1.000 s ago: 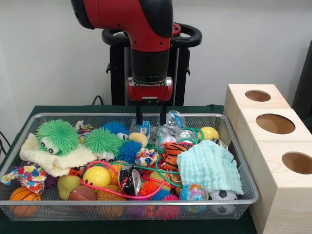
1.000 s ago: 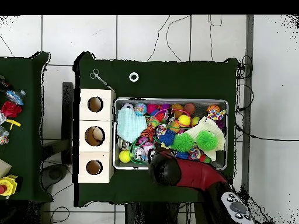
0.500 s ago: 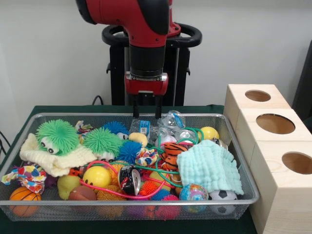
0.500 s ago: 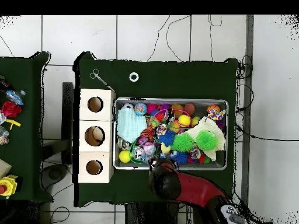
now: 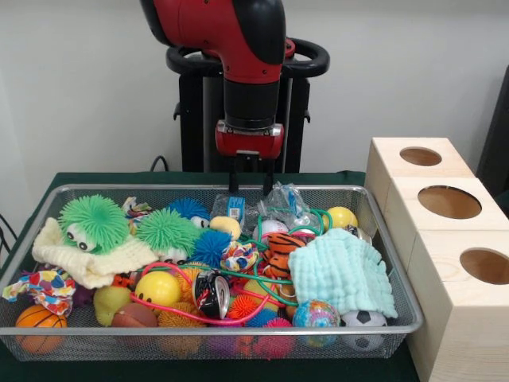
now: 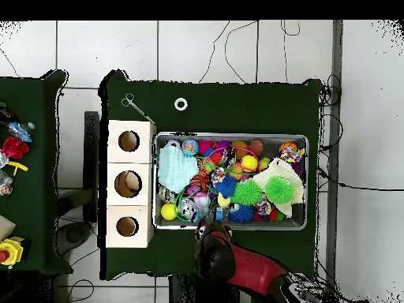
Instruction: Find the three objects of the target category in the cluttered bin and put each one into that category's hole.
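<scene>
So the gripper (image 5: 251, 188) hangs over the far rim of the wire bin (image 5: 391, 263), with its jaws fully open and nothing between them. Right below sits a small blue-labelled packet (image 5: 235, 208), and just beside that a crinkly clear plastic bottle (image 5: 284, 204) tangled up with a green cord (image 5: 318, 220). Neither one touches the jaws. Three wooden boxes with holes (image 5: 449, 201) stand along the side of the bin on the green table (image 6: 237, 110).
</scene>
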